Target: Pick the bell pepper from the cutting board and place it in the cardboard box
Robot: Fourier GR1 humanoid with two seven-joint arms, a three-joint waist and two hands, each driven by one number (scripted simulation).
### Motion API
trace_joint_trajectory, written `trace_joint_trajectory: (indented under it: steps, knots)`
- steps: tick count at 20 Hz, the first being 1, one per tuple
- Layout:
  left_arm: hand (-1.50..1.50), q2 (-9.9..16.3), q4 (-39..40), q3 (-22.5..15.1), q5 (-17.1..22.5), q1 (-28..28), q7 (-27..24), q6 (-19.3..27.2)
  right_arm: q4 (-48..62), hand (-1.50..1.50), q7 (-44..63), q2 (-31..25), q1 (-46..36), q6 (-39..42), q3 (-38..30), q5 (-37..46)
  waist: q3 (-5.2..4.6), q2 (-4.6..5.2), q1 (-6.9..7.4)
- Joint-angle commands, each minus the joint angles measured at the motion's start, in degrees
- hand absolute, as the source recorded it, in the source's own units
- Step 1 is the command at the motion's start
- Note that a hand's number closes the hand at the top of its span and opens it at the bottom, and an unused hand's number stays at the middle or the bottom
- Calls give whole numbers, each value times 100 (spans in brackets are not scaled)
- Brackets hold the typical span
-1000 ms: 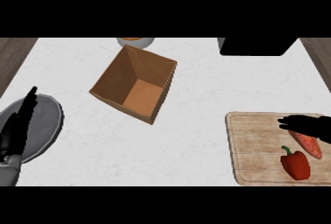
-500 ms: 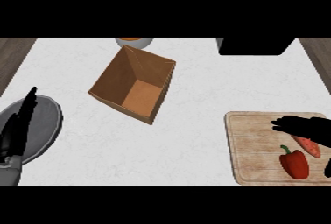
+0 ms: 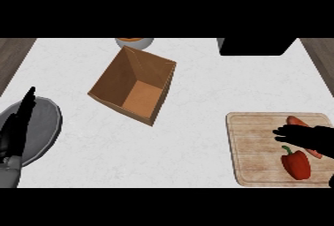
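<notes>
At the left edge of the frame, the left hand (image 3: 18,128) rests open with its fingers straight and pointing up, lying over a grey plate (image 3: 46,128) and holding nothing. Right of it, in the upper middle, the cardboard box (image 3: 134,88) sits open on the white counter (image 3: 189,88), turned at an angle. Just above the box, a bowl (image 3: 134,42) with something orange in it shows at the top edge, and a black block (image 3: 256,46) stands at the upper right. At the lower right lies the wooden cutting board (image 3: 251,150). The right hand (image 3: 310,137) hovers over it, fingers spread and relaxed, gripping nothing. The red bell pepper (image 3: 297,164) lies on the board just below the fingers. Another reddish item (image 3: 299,121), perhaps a 2nd vegetable, is partly hidden by the hand.
</notes>
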Motion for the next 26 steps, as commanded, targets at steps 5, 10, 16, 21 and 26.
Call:
trace_joint_trajectory:
  steps: [5, 10, 16, 21, 26]
  knots:
    - [0, -23, -256, 215, -178, 372, -135, -183, -659, -150, 168, 22, 400, 356, -24, 311, 0, 1, 25]
    - [0, -160, -145, 325, -216, 4, 106, -266, -755, -150, 716, 185, 529, 402, -43, 719, 1, 6, 13]
    - [0, -283, -506, 382, -371, 286, 44, -387, -43, 150, 830, 924, 208, 241, -147, 1148, 3, 10, 52]
    - [0, -336, -55, 395, -482, -129, 13, -310, -60, 150, 525, 1114, 213, -883, -554, 1077, 4, 12, 27]
    - [0, -362, 49, 526, -437, 63, -113, -433, -147, 150, 676, 1453, 46, -1195, -749, 1197, 2, 9, 33]
